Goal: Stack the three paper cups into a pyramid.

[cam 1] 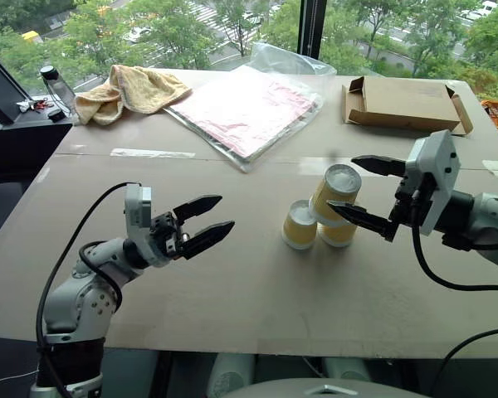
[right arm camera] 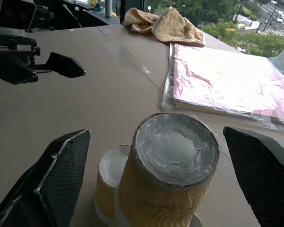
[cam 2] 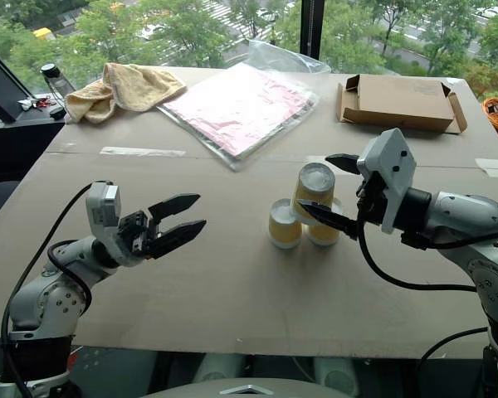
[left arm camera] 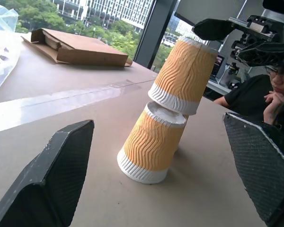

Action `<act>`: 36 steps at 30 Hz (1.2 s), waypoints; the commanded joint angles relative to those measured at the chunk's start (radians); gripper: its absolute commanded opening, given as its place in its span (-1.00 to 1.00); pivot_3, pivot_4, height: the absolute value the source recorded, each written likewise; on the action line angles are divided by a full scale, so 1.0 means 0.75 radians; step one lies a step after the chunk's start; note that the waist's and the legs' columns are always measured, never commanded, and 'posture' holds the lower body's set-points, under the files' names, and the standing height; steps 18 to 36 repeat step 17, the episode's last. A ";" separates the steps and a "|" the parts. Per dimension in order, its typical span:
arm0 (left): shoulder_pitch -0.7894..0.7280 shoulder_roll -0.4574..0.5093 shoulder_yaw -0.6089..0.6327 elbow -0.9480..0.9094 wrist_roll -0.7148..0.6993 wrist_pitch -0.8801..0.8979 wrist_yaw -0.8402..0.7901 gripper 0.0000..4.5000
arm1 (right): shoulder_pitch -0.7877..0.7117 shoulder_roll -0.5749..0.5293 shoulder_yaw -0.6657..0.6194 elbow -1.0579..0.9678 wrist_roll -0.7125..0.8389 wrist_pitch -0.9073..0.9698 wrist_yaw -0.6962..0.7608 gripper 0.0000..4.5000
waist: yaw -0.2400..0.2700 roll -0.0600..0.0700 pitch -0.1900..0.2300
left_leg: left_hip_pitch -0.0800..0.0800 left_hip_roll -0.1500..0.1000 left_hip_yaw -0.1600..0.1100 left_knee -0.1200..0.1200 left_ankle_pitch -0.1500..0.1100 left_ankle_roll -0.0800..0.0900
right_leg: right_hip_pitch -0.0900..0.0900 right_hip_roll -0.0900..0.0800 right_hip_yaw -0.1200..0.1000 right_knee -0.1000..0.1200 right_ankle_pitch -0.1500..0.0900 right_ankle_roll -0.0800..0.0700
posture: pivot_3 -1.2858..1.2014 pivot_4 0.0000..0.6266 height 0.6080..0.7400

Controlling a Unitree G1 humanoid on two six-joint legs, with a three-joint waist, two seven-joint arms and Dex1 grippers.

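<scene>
Yellow-tan paper cups stand stacked on the table, the top one leaning.

Going left to right: the left tool (cam 1: 206, 223) hangs spread and empty above the table (cam 1: 232, 290), well apart from the cups and pointing at them. At centre two base cups, the left base cup (cam 1: 300, 225) and the right base cup (cam 1: 339, 231), sit upside down and touching, with the top cup (cam 1: 335, 192) perched across them, tilted. The right tool (cam 1: 357, 186) is spread wide around the top cup; contact cannot be told. Risk, as a judgement: the tilted top cup looks poorly seated, so a brush from a withdrawing finger (cam 1: 361, 217), or its own lean, could topple the pyramid.
</scene>
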 commanded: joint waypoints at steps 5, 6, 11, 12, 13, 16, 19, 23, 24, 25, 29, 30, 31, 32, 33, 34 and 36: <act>0.039 0.064 -0.005 0.013 0.120 -0.046 -0.001 1.00 | 0.562 0.030 -0.463 -0.126 0.025 -0.191 0.190 0.98 | -0.001 0.000 0.000 | 0.001 0.000 0.001 0.000 0.000 0.000 | 0.001 0.000 0.001 0.000 0.000 0.000 | 0.03 -0.52 1.00; 0.093 0.088 0.011 0.019 0.146 -0.060 -0.013 1.00 | 0.683 0.061 -0.503 -0.119 -0.034 -0.229 0.217 0.98 | -0.004 0.000 0.000 | 0.001 0.000 0.001 0.000 0.000 0.000 | 0.001 0.000 0.001 0.000 0.000 0.000 | 0.03 -0.52 1.00; 0.289 0.169 0.079 0.020 0.199 -0.121 -0.065 1.00 | 1.011 0.156 -0.468 0.004 -0.350 -0.504 0.285 0.98 | -0.004 -0.004 -0.002 | 0.003 0.001 0.004 -0.002 0.000 0.000 | 0.001 0.000 0.003 0.000 -0.003 -0.003 | 0.03 -0.52 1.00; 0.318 0.178 0.093 0.016 0.201 -0.126 -0.069 1.00 | 1.039 0.173 -0.446 0.045 -0.399 -0.555 0.287 0.98 | -0.003 -0.004 -0.002 | 0.003 0.001 0.004 -0.001 0.000 0.000 | 0.001 0.000 0.003 0.000 -0.006 0.000 | 0.03 -0.52 1.00; 0.339 0.183 0.102 0.013 0.203 -0.129 -0.069 1.00 | 1.060 0.184 -0.428 0.078 -0.435 -0.597 0.294 0.98 | -0.002 -0.004 -0.002 | 0.004 0.001 0.004 -0.001 0.000 0.000 | 0.001 -0.001 0.003 0.000 -0.006 0.000 | 0.03 -0.52 1.00; 0.396 0.178 0.120 0.000 0.217 -0.152 -0.060 1.00 | 1.091 0.206 -0.381 0.179 -0.523 -0.695 0.307 0.98 | -0.002 -0.004 -0.002 | 0.006 0.002 0.005 0.000 0.000 0.000 | 0.002 -0.002 0.003 0.000 -0.006 0.001 | 0.03 -0.52 1.00; 0.410 0.178 0.121 -0.005 0.234 -0.171 -0.054 1.00 | 1.089 0.213 -0.367 0.203 -0.535 -0.714 0.306 0.98 | -0.002 -0.004 -0.002 | 0.006 0.002 0.005 0.000 0.000 -0.001 | 0.002 -0.003 0.002 0.000 -0.006 0.001 | 0.03 -0.52 1.00; 0.410 0.178 0.121 -0.005 0.234 -0.171 -0.054 1.00 | 1.089 0.213 -0.367 0.203 -0.535 -0.714 0.306 0.98 | -0.002 -0.004 -0.002 | 0.006 0.002 0.005 0.000 0.000 -0.001 | 0.002 -0.003 0.002 0.000 -0.006 0.001 | 0.03 -0.52 1.00; 0.410 0.178 0.121 -0.005 0.234 -0.171 -0.054 1.00 | 1.089 0.213 -0.367 0.203 -0.535 -0.714 0.306 0.98 | -0.002 -0.004 -0.002 | 0.006 0.002 0.005 0.000 0.000 -0.001 | 0.002 -0.003 0.002 0.000 -0.006 0.001 | 0.03 -0.52 1.00; 0.410 0.178 0.121 -0.005 0.234 -0.171 -0.054 1.00 | 1.089 0.213 -0.367 0.203 -0.535 -0.714 0.306 0.98 | -0.002 -0.004 -0.002 | 0.006 0.002 0.005 0.000 0.000 -0.001 | 0.002 -0.003 0.002 0.000 -0.006 0.001 | 0.03 -0.52 1.00; 0.410 0.178 0.121 -0.005 0.234 -0.171 -0.054 1.00 | 1.089 0.213 -0.367 0.203 -0.535 -0.714 0.306 0.98 | -0.002 -0.004 -0.002 | 0.006 0.002 0.005 0.000 0.000 -0.001 | 0.002 -0.003 0.002 0.000 -0.006 0.001 | 0.03 -0.52 1.00; 0.410 0.178 0.121 -0.005 0.234 -0.171 -0.054 1.00 | 1.089 0.213 -0.367 0.203 -0.535 -0.714 0.306 0.98 | -0.002 -0.004 -0.002 | 0.006 0.002 0.005 0.000 0.000 -0.001 | 0.002 -0.003 0.002 0.000 -0.006 0.001 | 0.03 -0.52 1.00; 0.410 0.178 0.121 -0.005 0.234 -0.171 -0.054 1.00 | 1.089 0.213 -0.367 0.203 -0.535 -0.714 0.306 0.98 | -0.002 -0.004 -0.002 | 0.006 0.002 0.005 0.000 0.000 -0.001 | 0.002 -0.003 0.002 0.000 -0.006 0.001 | 0.03 -0.52 1.00; 0.410 0.178 0.121 -0.005 0.234 -0.171 -0.054 1.00 | 1.089 0.213 -0.367 0.203 -0.535 -0.714 0.306 0.98 | -0.002 -0.004 -0.002 | 0.006 0.002 0.005 0.000 0.000 -0.001 | 0.002 -0.003 0.002 0.000 -0.006 0.001 | 0.03 -0.52 1.00; 0.410 0.178 0.121 -0.005 0.234 -0.171 -0.054 1.00 | 1.089 0.213 -0.367 0.203 -0.535 -0.714 0.306 0.98 | -0.002 -0.004 -0.002 | 0.006 0.002 0.005 0.000 0.000 -0.001 | 0.002 -0.003 0.002 0.000 -0.006 0.001 | 0.03 -0.52 1.00; 0.410 0.178 0.121 -0.005 0.234 -0.171 -0.054 1.00 | 1.089 0.213 -0.367 0.203 -0.535 -0.714 0.306 0.98 | -0.002 -0.004 -0.002 | 0.006 0.002 0.005 0.000 0.000 -0.001 | 0.002 -0.003 0.002 0.000 -0.006 0.001 | 0.03 -0.52 1.00; 0.410 0.178 0.121 -0.005 0.234 -0.171 -0.054 1.00 | 1.089 0.213 -0.367 0.203 -0.535 -0.714 0.306 0.98 | -0.002 -0.004 -0.002 | 0.006 0.002 0.005 0.000 0.000 -0.001 | 0.002 -0.003 0.002 0.000 -0.006 0.001 | 0.03 -0.52 1.00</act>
